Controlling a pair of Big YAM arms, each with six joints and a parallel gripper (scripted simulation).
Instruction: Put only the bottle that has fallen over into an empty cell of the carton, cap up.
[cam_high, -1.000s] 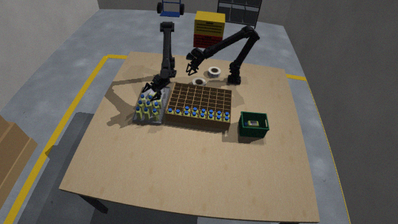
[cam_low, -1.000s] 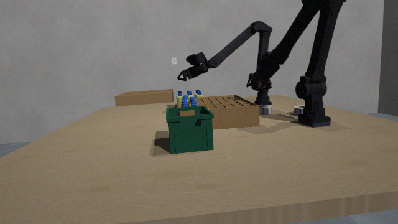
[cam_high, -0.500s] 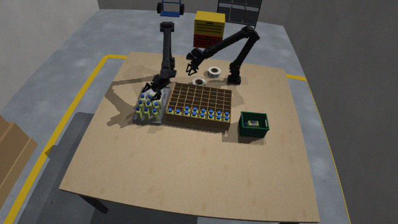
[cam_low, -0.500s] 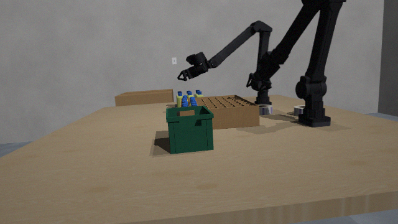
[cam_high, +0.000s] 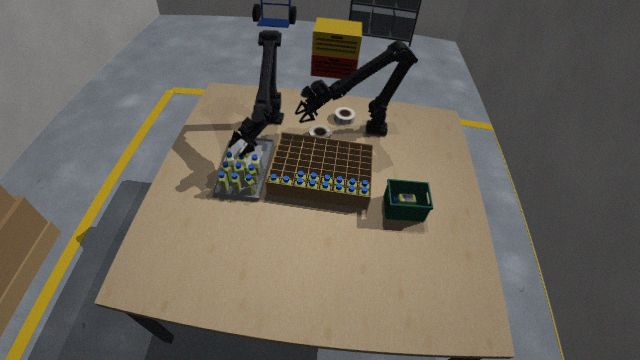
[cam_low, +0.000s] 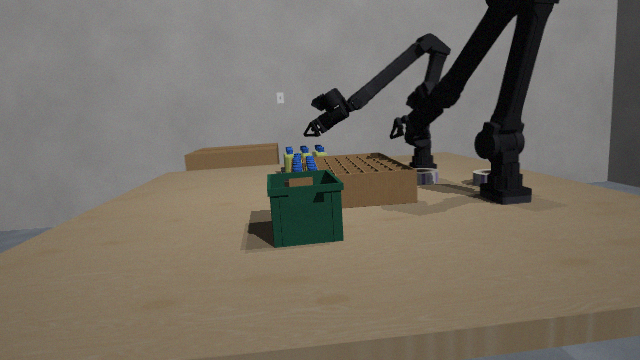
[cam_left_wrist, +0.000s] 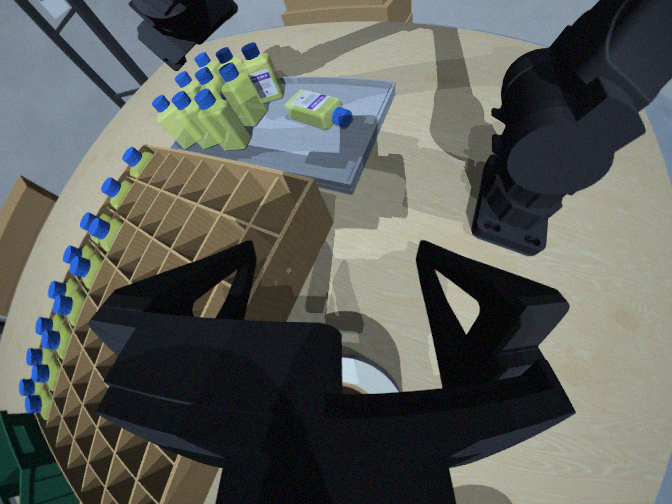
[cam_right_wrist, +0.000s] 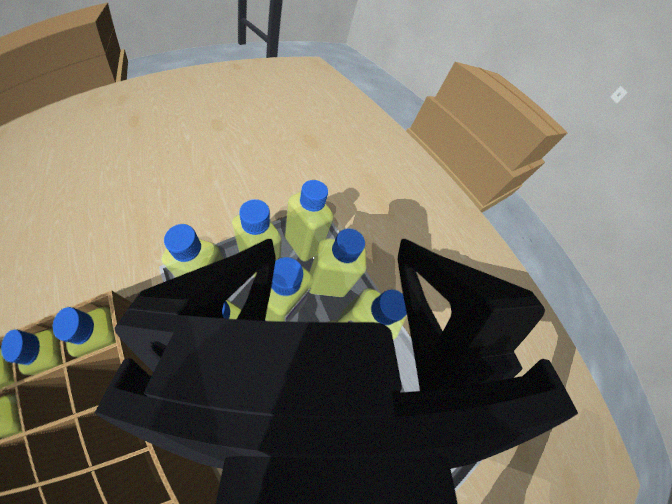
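Bench: biggest thing in the frames, the wooden bench (cam_high: 320, 270) (cam_low: 320, 280) (cam_left_wrist: 597, 325) (cam_right_wrist: 162, 135) carries everything below.
Left arm: the left arm (cam_high: 364, 74) (cam_low: 520, 75) stands at upper right in the top view, bent toward the middle.
Right arm: the right arm (cam_high: 268, 70) (cam_low: 387, 75) (cam_left_wrist: 564, 130) reaches down from top centre-left in the top view.
Carton: the divided carton (cam_high: 320, 195) (cam_low: 385, 187) (cam_left_wrist: 303, 238) (cam_right_wrist: 113, 309) sits mid-frame in the top view. Blue-capped bottles stand in the two rows along its lower side; many cells above are empty.
Tray: just beside the carton's left in the top view lies the grey tray (cam_high: 235, 197) (cam_left_wrist: 352, 187) (cam_right_wrist: 409, 374), with a cluster of upright bottles (cam_high: 238, 172) (cam_left_wrist: 222, 122) (cam_right_wrist: 339, 271).
Green crate: the green crate (cam_high: 407, 212) (cam_low: 307, 215) (cam_left_wrist: 32, 461), right of the carton in the top view, has a bottle (cam_high: 407, 198) lying inside.
Rolls: two tape rolls lie above the carton in the top view.
Left gripper: the left gripper (cam_high: 298, 118) (cam_low: 393, 136) (cam_left_wrist: 336, 249) has its fingers wide open, nothing between them.
Right gripper: the right gripper (cam_high: 237, 149) (cam_low: 305, 135) (cam_right_wrist: 336, 248) hangs over the tray's upper part in the top view, fingers open but not fully.
Fallen bottle: on its side on the tray, apart from the carton, the fallen bottle (cam_left_wrist: 314, 108) shows at upper centre in the left wrist view, cap toward the right.

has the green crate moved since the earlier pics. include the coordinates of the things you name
No, the green crate (cam_high: 407, 213) (cam_low: 307, 220) (cam_left_wrist: 48, 481) has not visibly moved: in the top view it stands just off the same corner of the carton (cam_high: 320, 196) (cam_low: 380, 189) (cam_left_wrist: 303, 238) (cam_right_wrist: 112, 314).
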